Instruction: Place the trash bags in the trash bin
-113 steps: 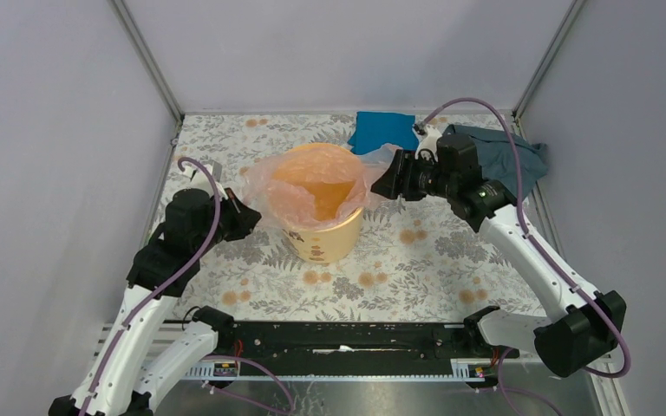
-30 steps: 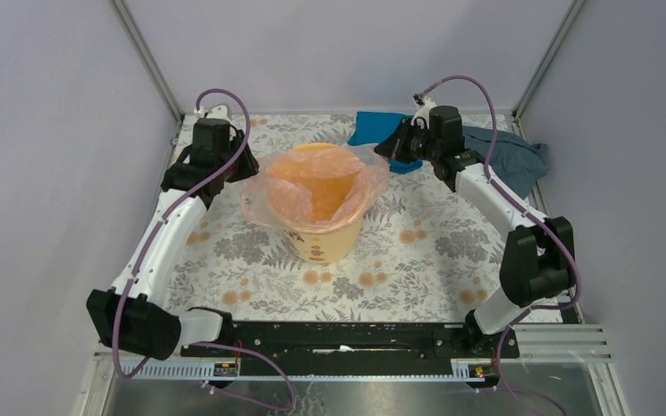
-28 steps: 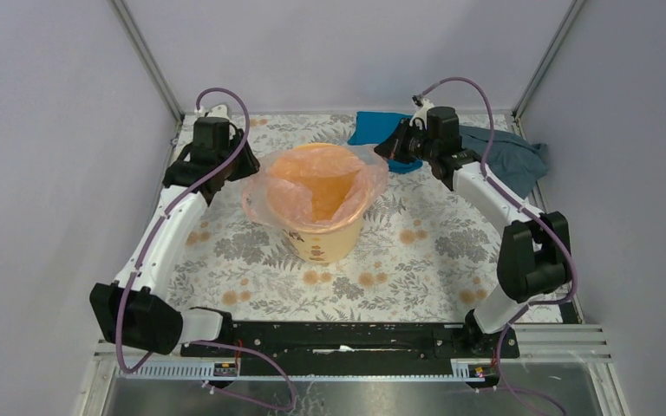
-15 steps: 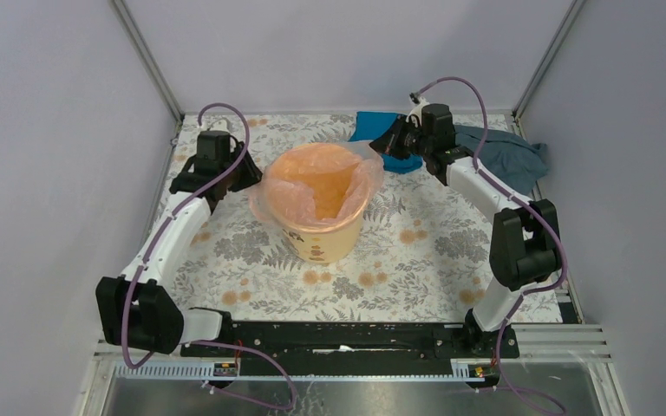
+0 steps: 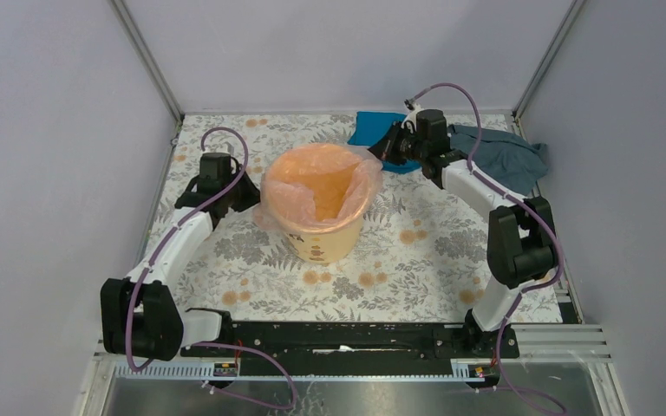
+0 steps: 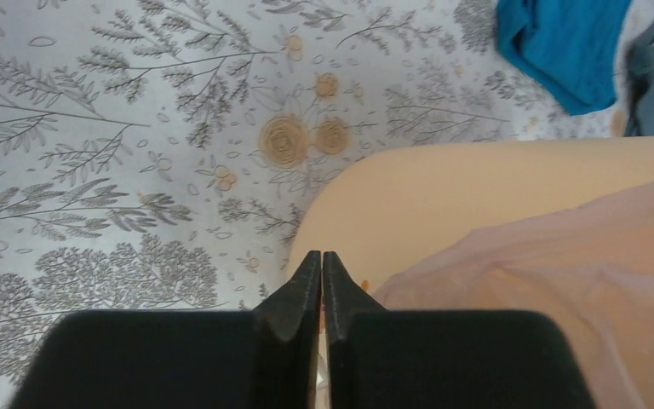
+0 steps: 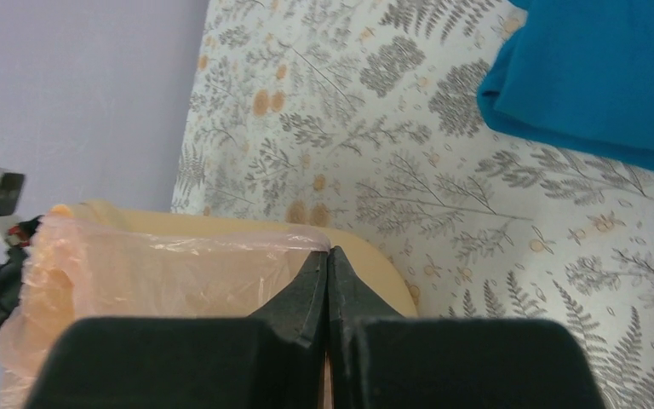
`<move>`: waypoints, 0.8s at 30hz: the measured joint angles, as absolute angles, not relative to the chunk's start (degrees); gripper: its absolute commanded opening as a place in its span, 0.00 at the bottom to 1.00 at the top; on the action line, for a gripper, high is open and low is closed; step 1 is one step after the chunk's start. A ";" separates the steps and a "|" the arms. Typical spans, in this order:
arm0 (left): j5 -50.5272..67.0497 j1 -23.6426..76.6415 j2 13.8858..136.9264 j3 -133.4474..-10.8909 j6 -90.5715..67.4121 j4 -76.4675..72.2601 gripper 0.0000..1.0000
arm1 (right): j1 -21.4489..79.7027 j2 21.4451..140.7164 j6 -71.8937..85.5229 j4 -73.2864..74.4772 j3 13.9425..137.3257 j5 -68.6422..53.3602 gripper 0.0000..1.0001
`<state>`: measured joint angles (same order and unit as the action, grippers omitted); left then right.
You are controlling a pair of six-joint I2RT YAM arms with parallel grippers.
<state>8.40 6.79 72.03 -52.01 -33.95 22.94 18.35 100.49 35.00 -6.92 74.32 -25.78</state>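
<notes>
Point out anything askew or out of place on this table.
The pink bag sits unevenly over the bucket: its film hangs lower down the left side than the right. A blue cloth and a grey cloth lie loose at the far edge.

I see trash bin (image 5: 326, 243): round yellow-orange bucket, wider at rim, small dark print on side, upright, centre of my top view. Trash bag (image 5: 270, 211): thin wrinkly pale-pink film, sits inside bin, mouth open, edge draped over rim, sagging lowest down left side.
</notes>
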 measured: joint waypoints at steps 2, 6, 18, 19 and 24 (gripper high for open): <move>9.61 6.76 71.61 -51.96 -34.35 22.02 0.00 | 17.98 100.51 35.05 -7.33 72.73 -25.58 0.00; 11.62 6.79 69.36 -50.76 -35.66 18.63 0.00 | 17.17 101.01 35.09 -7.68 69.14 -25.56 0.00; 13.91 5.89 67.11 -42.09 -39.38 13.91 0.00 | 17.19 101.56 35.14 -7.86 69.60 -25.02 0.00; 14.00 5.87 67.13 -42.09 -39.53 13.54 0.00 | 17.19 101.67 35.38 -7.99 69.58 -24.95 0.00; 14.50 5.87 68.14 -40.73 -40.40 11.51 0.00 | 17.76 101.95 36.62 -8.93 68.49 -24.99 0.00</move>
<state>14.50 5.87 68.14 -40.73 -40.40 11.51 17.76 101.95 36.62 -8.93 68.49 -24.99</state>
